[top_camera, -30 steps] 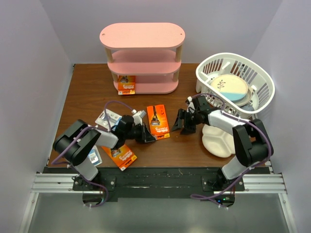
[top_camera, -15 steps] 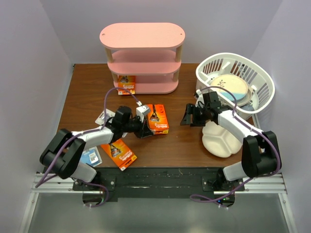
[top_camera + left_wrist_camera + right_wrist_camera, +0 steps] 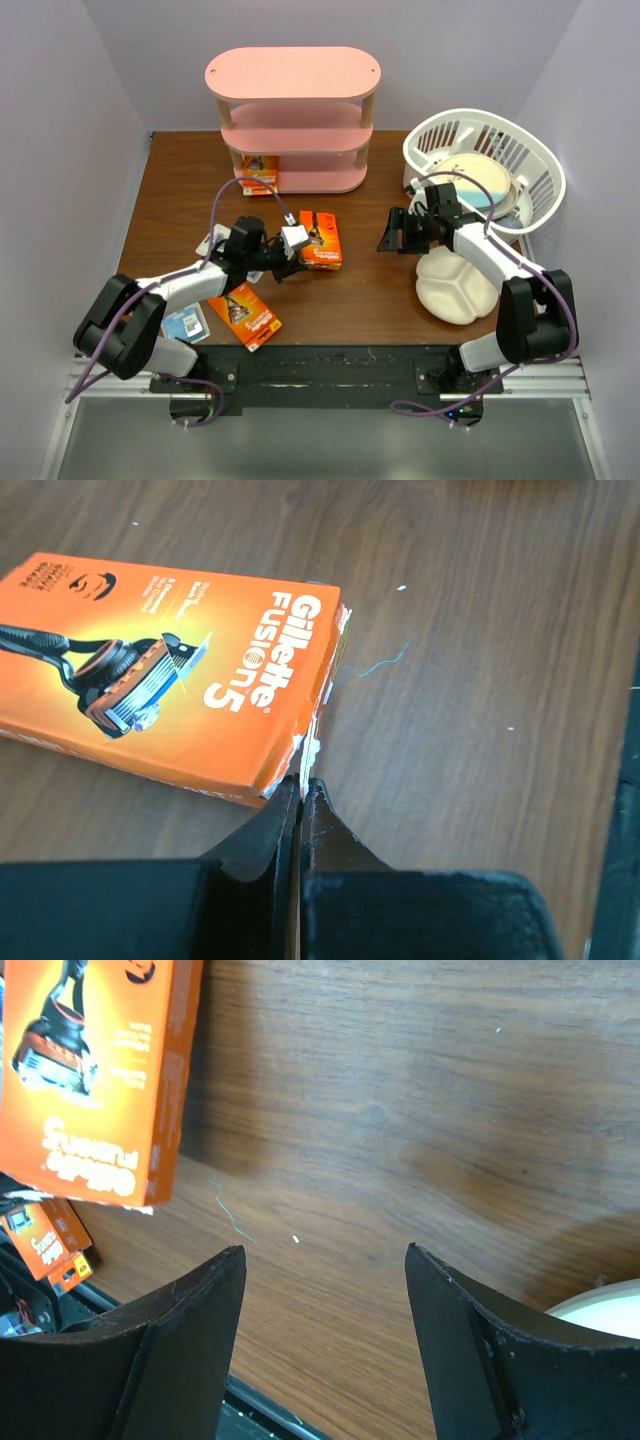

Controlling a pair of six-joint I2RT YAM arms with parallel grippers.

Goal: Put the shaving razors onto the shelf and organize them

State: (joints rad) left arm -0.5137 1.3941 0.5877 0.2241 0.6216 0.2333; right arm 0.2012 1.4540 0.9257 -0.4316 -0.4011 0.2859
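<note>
Now | L claw [image 3: 300,786] pinches orange pack [image 3: 170,670] corner | pack end cropped

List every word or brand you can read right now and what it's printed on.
"Gillette Fusion5": on the face of the orange pack, its corner pinched by the left gripper.
Small print beside that brand: too small to read.
Second orange pack on the shelf and third orange pack at the front: lettering blurred.
Nothing else is readable.
</note>
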